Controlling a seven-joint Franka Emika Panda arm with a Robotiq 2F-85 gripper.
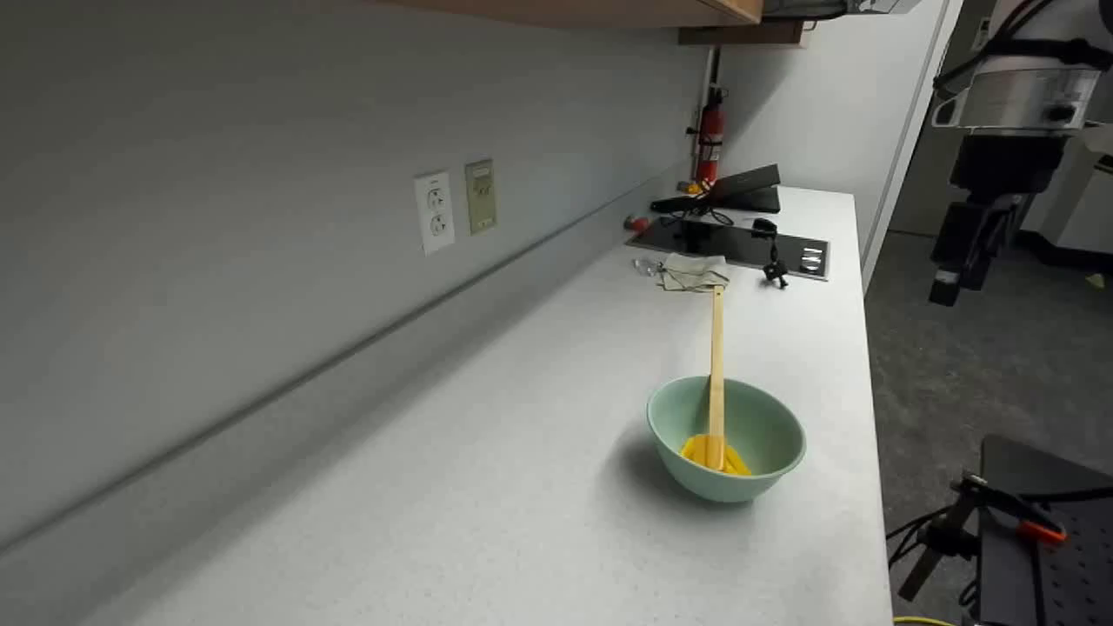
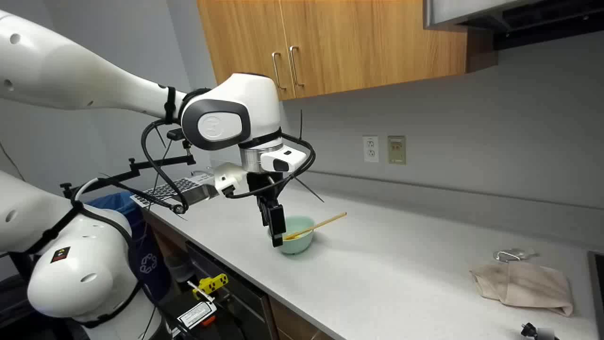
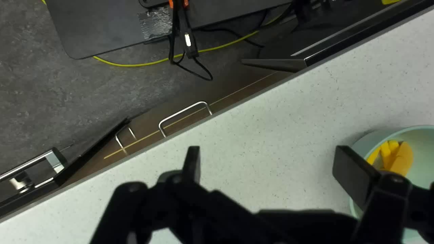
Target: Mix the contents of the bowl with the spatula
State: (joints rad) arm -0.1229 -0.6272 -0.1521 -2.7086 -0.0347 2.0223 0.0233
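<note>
The pale teal-green bowl (image 1: 769, 426) stands on the white counter; it also shows in an exterior view (image 2: 300, 246) and at the right of the wrist view (image 3: 422, 145). Bright yellow-orange contents (image 1: 738, 462) lie at its bottom, also seen in the wrist view (image 3: 401, 159). The tan wooden spatula (image 1: 716, 365) leans in the bowl, its handle sticking out past the rim; it also shows in an exterior view (image 2: 325, 222). My gripper (image 3: 268, 169) is open and empty, above the counter to the side of the bowl. It also shows in both exterior views (image 1: 956, 283) (image 2: 278, 238). The spatula is not visible in the wrist view.
A folded cloth (image 2: 531, 285) and black cooktop (image 1: 739, 244) lie farther along the counter (image 1: 522, 487). A wooden cabinet (image 2: 358, 42) hangs above. The counter's front edge drops to drawers with metal handles (image 3: 184, 110). A perforated metal box (image 2: 188, 189) stands at the far end.
</note>
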